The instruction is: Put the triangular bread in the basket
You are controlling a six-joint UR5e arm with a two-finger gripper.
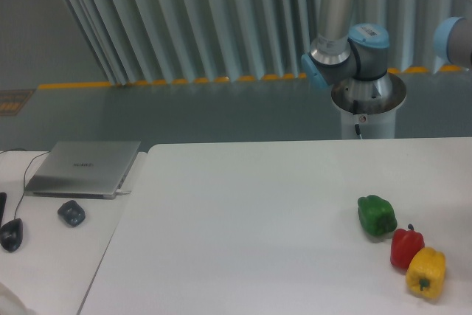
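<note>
The triangular bread is out of view, and so is the basket. My gripper has left the picture past the right edge; only the arm's blue and grey joints [352,42] and a bit of a link [456,38] at the far right still show. On the white table [258,219] lie a green pepper [377,215], a red pepper [406,247] and a yellow pepper [425,272] in a diagonal row at the right.
A closed grey laptop [82,168] sits on the side table at the left, with a dark mouse [71,213] and another dark object [72,212] in front of it. The arm's round base [366,97] stands behind the table's far edge.
</note>
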